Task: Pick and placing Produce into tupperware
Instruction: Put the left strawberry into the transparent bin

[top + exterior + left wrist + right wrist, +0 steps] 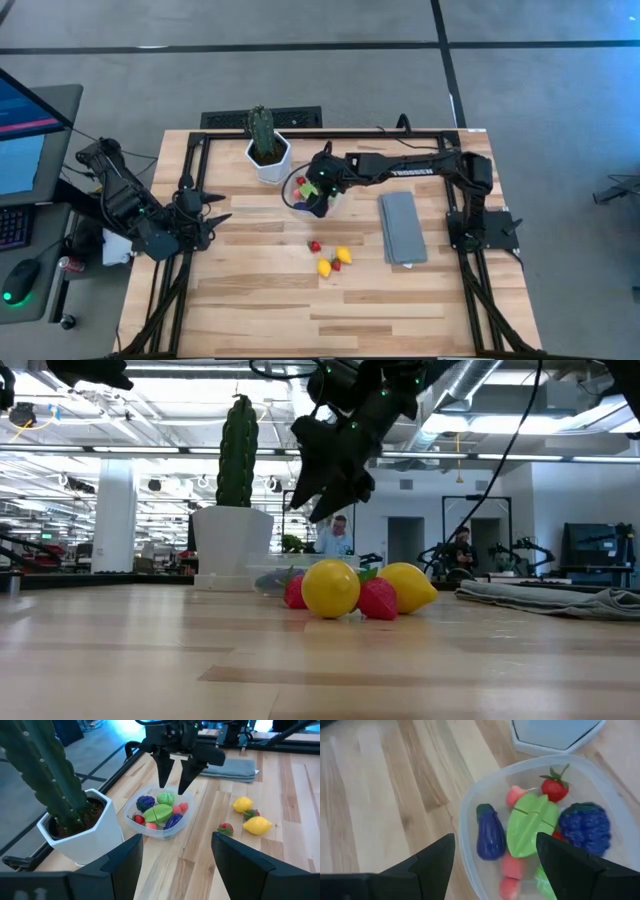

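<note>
Lettering reading TROSSEN shows on my right arm. Nearest me, four loose produce pieces lie mid-table. Beyond them the tupperware beside the white pot holds an eggplant, green leaf, grapes, strawberry. My right gripper hovers over it, fingers apart, empty. My left gripper waits at the table's left edge, fingers apart.

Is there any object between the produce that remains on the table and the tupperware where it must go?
Nothing visible does. The remaining produce, two yellow and two red pieces, lies on bare wood a little nearer the table's front edge than the tupperware. The right gripper hangs open over the tupperware; the cactus pot and grey cloth stand aside.
</note>
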`<state>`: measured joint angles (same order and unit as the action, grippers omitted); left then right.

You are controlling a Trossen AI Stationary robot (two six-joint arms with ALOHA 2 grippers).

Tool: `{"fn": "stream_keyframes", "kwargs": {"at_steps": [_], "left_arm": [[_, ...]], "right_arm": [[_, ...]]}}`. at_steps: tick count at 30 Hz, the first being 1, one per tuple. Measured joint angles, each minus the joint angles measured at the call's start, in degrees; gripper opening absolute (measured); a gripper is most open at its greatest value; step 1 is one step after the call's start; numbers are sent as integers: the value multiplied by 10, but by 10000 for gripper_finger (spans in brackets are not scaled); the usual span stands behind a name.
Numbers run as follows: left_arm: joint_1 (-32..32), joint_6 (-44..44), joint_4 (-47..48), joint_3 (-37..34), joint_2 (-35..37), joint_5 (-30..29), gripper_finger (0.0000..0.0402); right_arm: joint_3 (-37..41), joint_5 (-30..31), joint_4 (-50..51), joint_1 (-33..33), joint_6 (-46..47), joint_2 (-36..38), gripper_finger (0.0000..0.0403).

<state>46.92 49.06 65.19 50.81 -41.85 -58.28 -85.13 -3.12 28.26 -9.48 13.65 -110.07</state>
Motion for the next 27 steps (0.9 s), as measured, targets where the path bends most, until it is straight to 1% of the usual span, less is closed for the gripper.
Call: {"fn": "stream_keyframes", "kwargs": {"at_steps": [4,8,17,23,27], "left_arm": [[0,0,-6,0,-1,-12,226],[0,0,-14,0,-2,-17,226],[0,5,-34,0,-7,-25,226],[0,18,-37,0,-30,-27,226],[0,23,-62,0,-52,-29,226]], "right_arm": [[-32,1,64,5,-16,-1,302],[-47,1,86,5,-24,20,302],[-47,20,95,11,-49,123,302],[-47,36,105,37,-65,191,302],[-47,39,122,60,-62,223,302]]}}
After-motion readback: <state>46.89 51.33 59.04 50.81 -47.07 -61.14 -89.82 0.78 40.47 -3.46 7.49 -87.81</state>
